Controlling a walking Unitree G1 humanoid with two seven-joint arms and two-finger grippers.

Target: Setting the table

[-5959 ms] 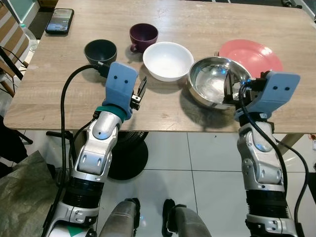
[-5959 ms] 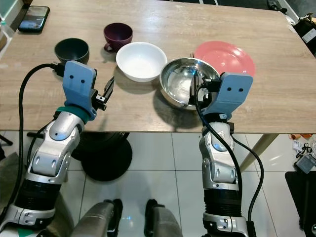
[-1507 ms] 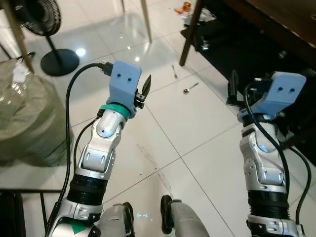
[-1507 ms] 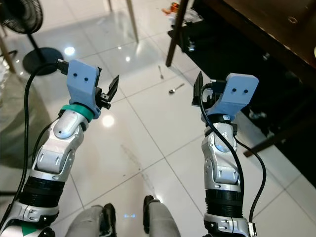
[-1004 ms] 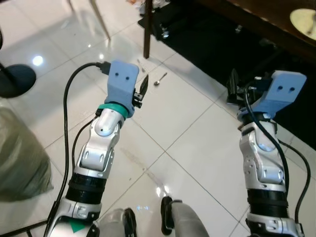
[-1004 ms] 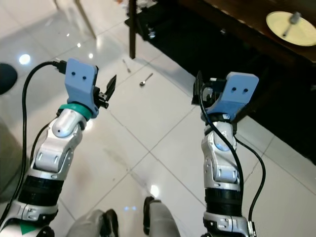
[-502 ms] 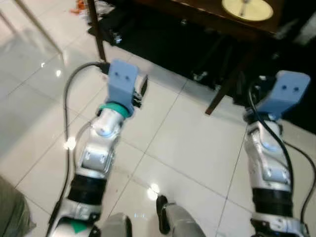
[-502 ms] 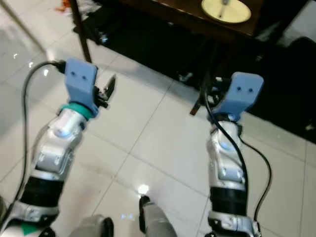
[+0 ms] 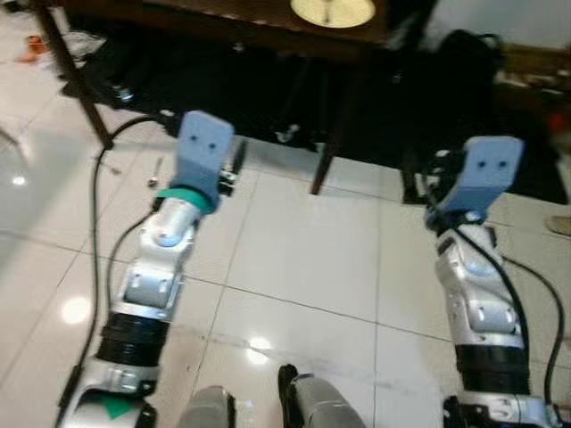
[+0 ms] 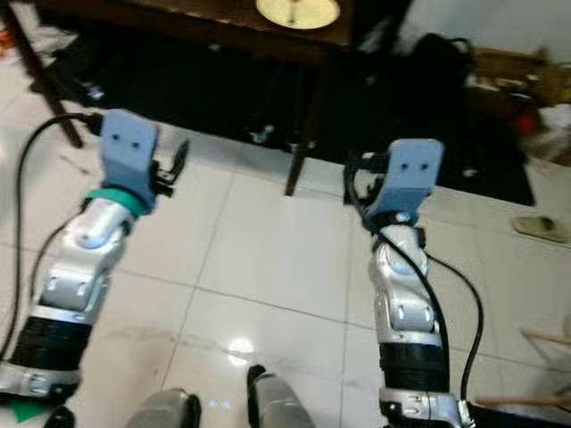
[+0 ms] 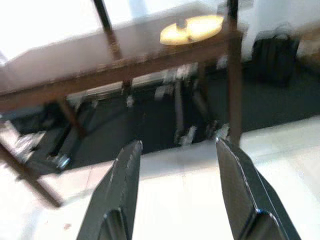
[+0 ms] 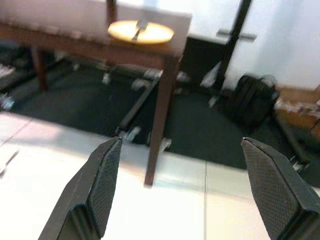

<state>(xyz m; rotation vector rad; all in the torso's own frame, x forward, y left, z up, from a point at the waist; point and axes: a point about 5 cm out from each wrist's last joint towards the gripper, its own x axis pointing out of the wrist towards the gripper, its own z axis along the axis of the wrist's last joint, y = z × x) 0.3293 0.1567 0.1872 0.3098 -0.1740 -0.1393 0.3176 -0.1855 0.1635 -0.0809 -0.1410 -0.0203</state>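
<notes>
- The robot is standing on a glossy white tiled floor (image 9: 294,267), facing a dark wooden table (image 12: 75,37) that is sitting over a dark mat (image 12: 210,135).
- A pale yellow plate (image 12: 140,31) is lying on the table near its corner, with something small and slim resting across it; the blur is keeping me from telling what that is.
- The left gripper (image 11: 177,185) is hanging in the air in front of the robot, above the tiles and short of the table. Its two black fingers (image 11: 122,185) are standing spread well apart, with nothing between them.
- The right gripper (image 12: 192,185) is likewise being held up over the floor, pointing toward the table leg (image 12: 160,115) below the plate. Its fingers (image 12: 100,185) are gaping wide and gripping nothing.
- Both silver arms are showing from the head camera with blue housings at the wrists: the left arm (image 9: 165,259) on the robot's left, the right arm (image 9: 473,285) on its right, well apart from each other.
- A small spoon (image 9: 155,171) is lying on the tiles just beside the left arm, near another table leg (image 9: 76,80).
- A black bag (image 12: 255,97) is sitting on the mat by the white wall, past the table's corner.
- A sandal (image 10: 540,229) is lying on the tiles off to the robot's right.
</notes>
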